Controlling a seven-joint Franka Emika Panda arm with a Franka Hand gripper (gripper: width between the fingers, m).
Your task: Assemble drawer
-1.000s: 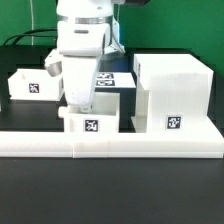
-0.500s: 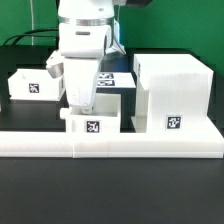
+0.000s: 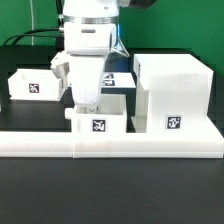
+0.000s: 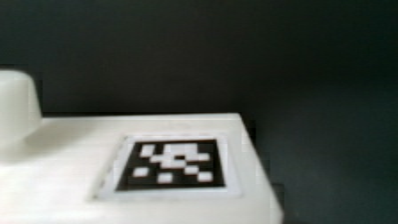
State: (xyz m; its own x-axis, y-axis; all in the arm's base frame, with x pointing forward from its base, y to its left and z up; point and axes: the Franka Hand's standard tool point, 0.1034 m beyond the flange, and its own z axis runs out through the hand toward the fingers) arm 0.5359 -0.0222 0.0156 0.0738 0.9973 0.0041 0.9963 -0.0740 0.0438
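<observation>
A small white open-topped drawer (image 3: 98, 122) with a square tag on its front stands against the white front rail, just to the exterior view's left of the tall white housing (image 3: 172, 92). My gripper (image 3: 88, 101) reaches down into this drawer at its left-hand side, shut on its wall, with the fingertips hidden inside. A second small white drawer (image 3: 29, 86) with a tag sits at the far left. The wrist view is close and blurred, showing a white face with a tag (image 4: 173, 165) over the dark table.
A long white rail (image 3: 110, 143) runs across the front of the table. The marker board (image 3: 122, 78) lies behind my arm, between the drawers and the housing. Dark cables hang at the back left.
My gripper and the drawer it holds have shifted to the exterior view's right, closing the gap to the housing. The other drawer and the housing have not moved.
</observation>
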